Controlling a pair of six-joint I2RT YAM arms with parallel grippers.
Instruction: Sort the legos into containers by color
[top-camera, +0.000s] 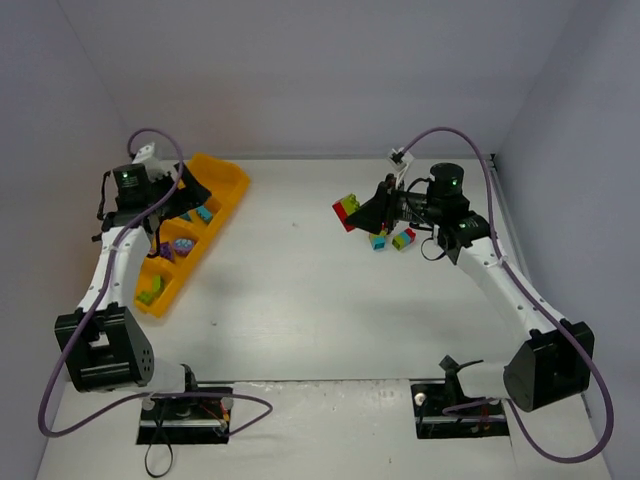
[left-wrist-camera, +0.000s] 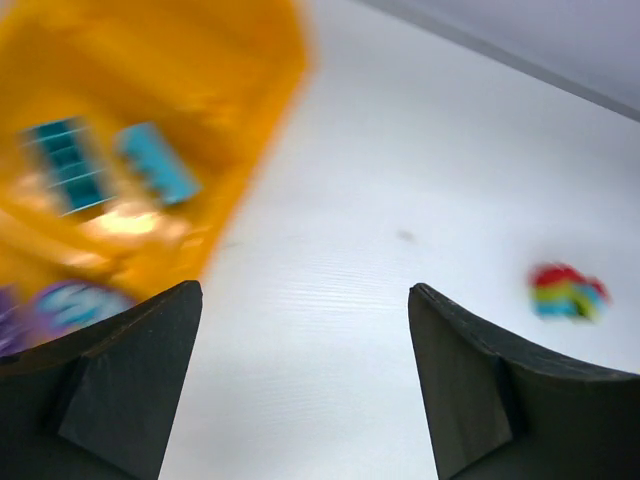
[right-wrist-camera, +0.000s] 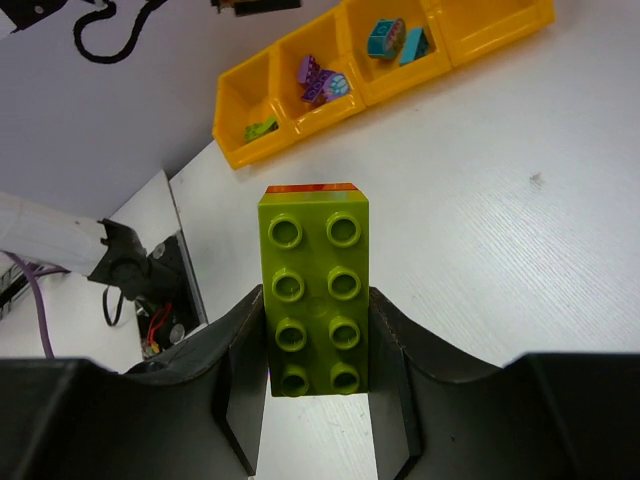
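While the right pincer (right-wrist-camera: 316, 335) grasps a lime-green brick (right-wrist-camera: 315, 280) backed with red, the left pincer (left-wrist-camera: 303, 310) hangs released by the tray (top-camera: 235, 183). Teal, purple and green legos (right-wrist-camera: 322, 78) occupy three compartments; a few loose bricks (top-camera: 390, 240) lie unsorted on the table (top-camera: 320, 310).

No writing, label, brand, number or sign can be read in any of the three views. The studs on the lime green brick (right-wrist-camera: 314, 300) show no legible embossed lettering, and the left wrist view is too blurred to show any marking
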